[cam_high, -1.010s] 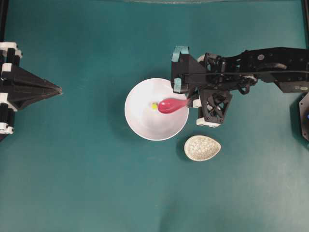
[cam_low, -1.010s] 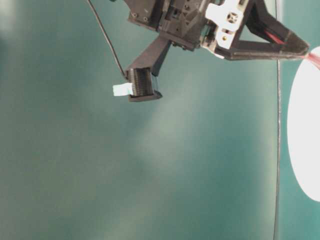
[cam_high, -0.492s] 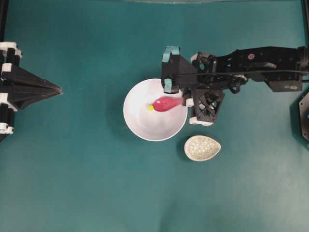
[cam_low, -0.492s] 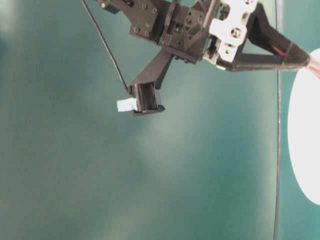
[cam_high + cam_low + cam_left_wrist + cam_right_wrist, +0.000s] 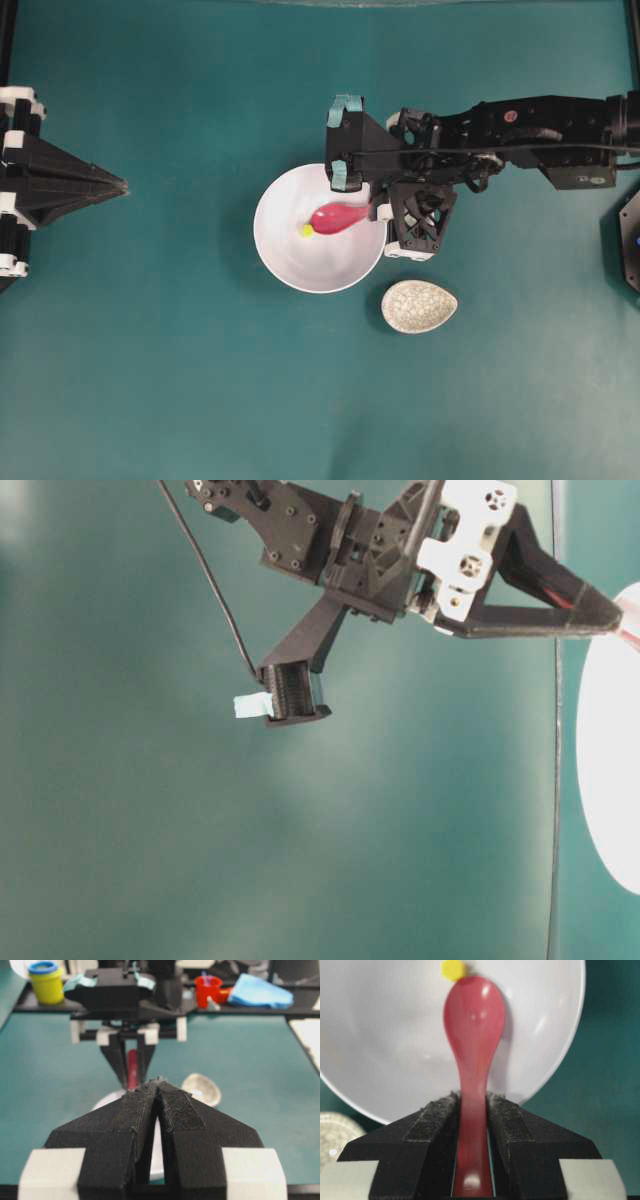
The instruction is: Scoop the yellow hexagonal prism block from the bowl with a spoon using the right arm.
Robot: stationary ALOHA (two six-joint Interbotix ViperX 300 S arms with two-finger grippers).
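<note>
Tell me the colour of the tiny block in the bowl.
Bright yellow block, clearest in the right wrist view.

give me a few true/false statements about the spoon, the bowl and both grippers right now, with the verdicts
1. The right gripper is clamped on the handle of the spoon. True.
2. The yellow block lies inside the spoon's scoop. False: it sits in the bowl, right at the tip of the scoop.
3. The speckled spoon rest is inside the bowl. False: it lies on the table beside the bowl.
4. The left gripper is shut and holds nothing. True.
5. The spoon's scoop is over the inside of the bowl. True.
6. The left gripper reaches into the bowl. False: it stays at the left edge of the overhead view.
</note>
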